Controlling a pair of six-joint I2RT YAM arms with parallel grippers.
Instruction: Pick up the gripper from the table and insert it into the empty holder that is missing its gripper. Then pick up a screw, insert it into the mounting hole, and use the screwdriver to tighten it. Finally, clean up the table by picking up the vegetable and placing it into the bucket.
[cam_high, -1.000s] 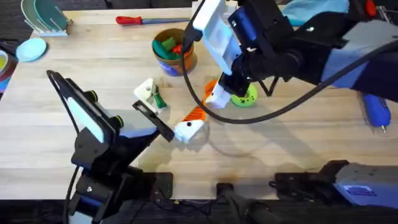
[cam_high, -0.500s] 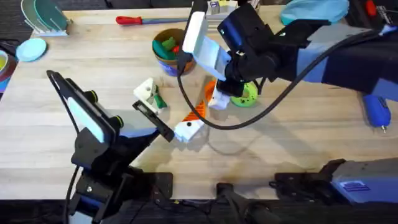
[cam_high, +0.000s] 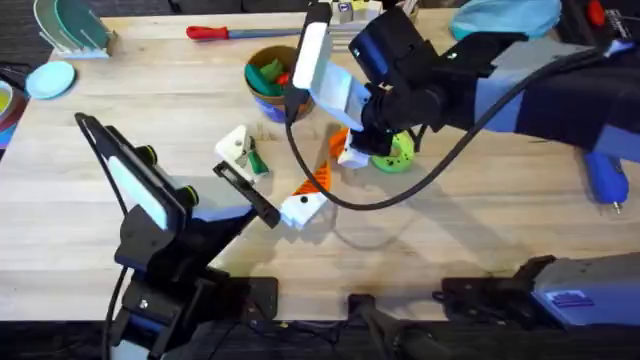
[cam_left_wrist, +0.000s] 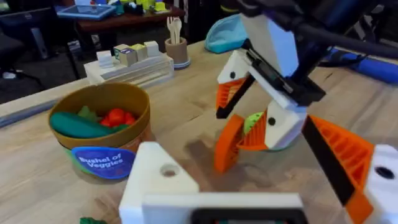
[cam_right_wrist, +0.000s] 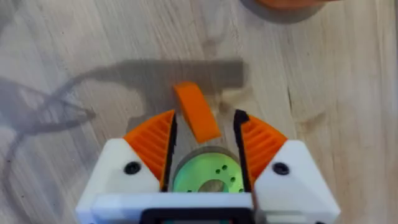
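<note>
Orange gripper (cam_right_wrist: 196, 112) perhaps between right hand (cam_right_wrist: 205, 146) fingers.

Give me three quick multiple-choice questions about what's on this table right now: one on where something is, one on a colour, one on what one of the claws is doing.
1. Where does the red-handled screwdriver lie?
A. At the table's far edge, beyond the bucket
B. Inside the bucket
C. Between the arms' bases

2. What colour is the round disc with holes under the right gripper?
A. Blue
B. Lime green
C. Red

3. How does the right gripper stand over the small orange wedge?
A. Shut tight on it
B. Open, the wedge on the table ahead of its pads
C. Open, carrying it high in the air

Answers:
1 A: the overhead view shows it past the bucket.
2 B: the right wrist view shows it lime green between the pads.
3 B: the pads stand apart and the wedge rests on the wood.
</note>
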